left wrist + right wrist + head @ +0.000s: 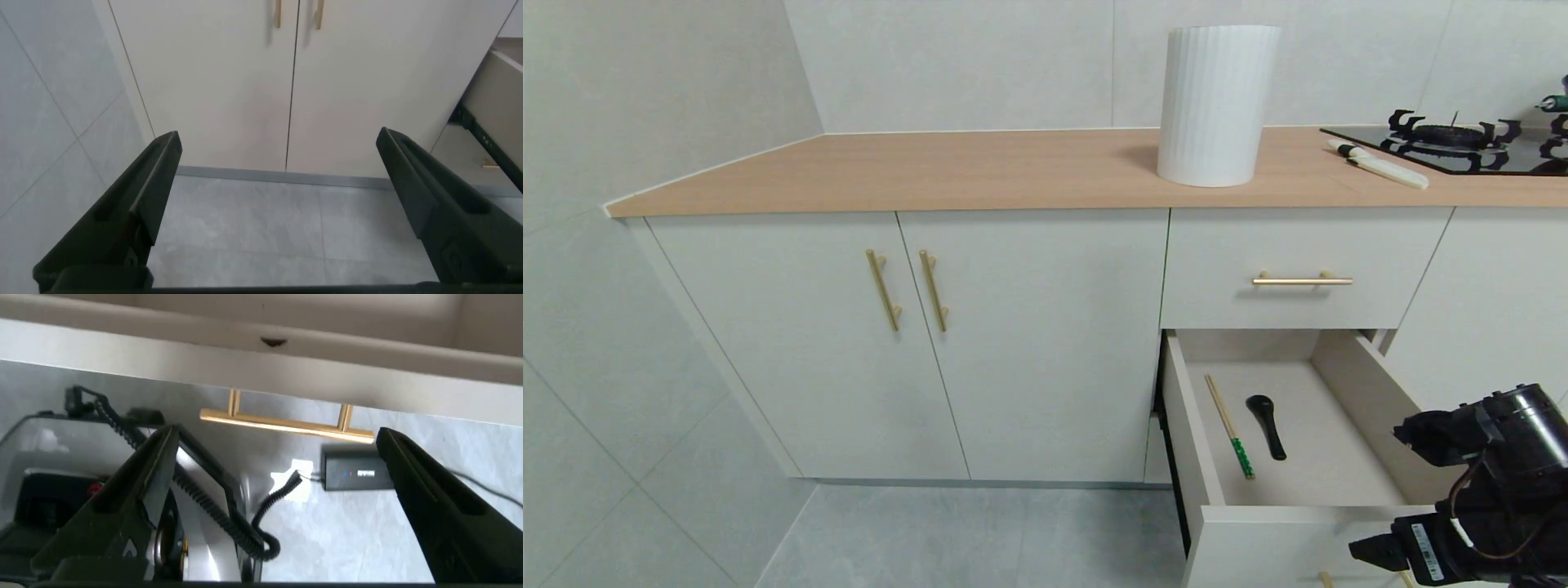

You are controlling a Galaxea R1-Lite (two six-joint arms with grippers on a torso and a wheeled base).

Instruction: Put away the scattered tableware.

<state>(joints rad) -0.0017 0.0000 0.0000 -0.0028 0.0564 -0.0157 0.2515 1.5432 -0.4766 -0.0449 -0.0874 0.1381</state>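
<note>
The right gripper [276, 439], jaws apart and empty, hangs by the pulled-out drawer [1188, 425] already holding chopsticks [1230, 426] and a black spoon [1266, 425], so seemingly only the drawer is left to push shut; the left gripper [278, 139] is spread too.

You had the chopsticks [1229, 426] and spoon [1266, 425] lying in the open drawer [1331, 465], chopsticks nearer its left wall.

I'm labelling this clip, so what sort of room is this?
Most likely a kitchen: a wooden counter with a gas hob over cabinets, and an open drawer holding chopsticks and a spoon.
</note>
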